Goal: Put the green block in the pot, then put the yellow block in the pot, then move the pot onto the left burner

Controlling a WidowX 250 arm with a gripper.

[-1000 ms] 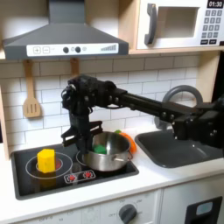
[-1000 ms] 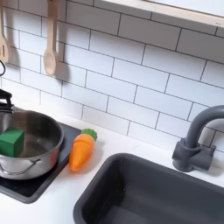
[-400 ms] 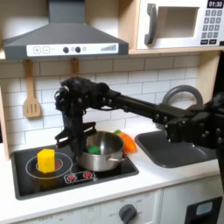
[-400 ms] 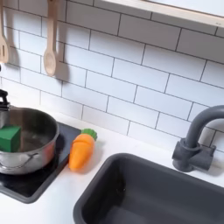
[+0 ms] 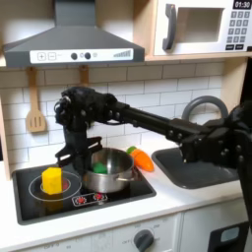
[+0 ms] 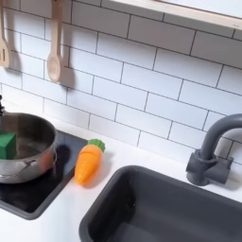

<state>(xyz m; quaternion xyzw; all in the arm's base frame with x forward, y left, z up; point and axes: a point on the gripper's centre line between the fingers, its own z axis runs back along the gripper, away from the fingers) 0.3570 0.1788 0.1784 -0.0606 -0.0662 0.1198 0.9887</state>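
The shiny steel pot [image 5: 109, 173] stands on the right burner of the black stovetop, and the green block [image 5: 98, 167] lies inside it. In the second exterior view, the pot [image 6: 28, 151] is at the left edge with the green block [image 6: 7, 144] against its left inner wall. The yellow block [image 5: 50, 180] sits on the left burner. My gripper [image 5: 75, 160] is nearly closed at the pot's left rim, just above the stovetop, between the yellow block and the pot, a little behind both. The black arm reaches in from the first exterior view's right.
An orange toy carrot [image 5: 141, 157] [image 6: 87, 163] lies right of the pot, beside the dark sink [image 5: 197, 165] [image 6: 161, 203] with its grey faucet [image 6: 213, 142]. Wooden utensils [image 6: 55, 43] hang on the tiled wall. The stovetop's [image 5: 128, 192] front has knobs.
My gripper has moved left with the pot, still at its left rim. The pot with the green block has shifted slightly left in both exterior views.
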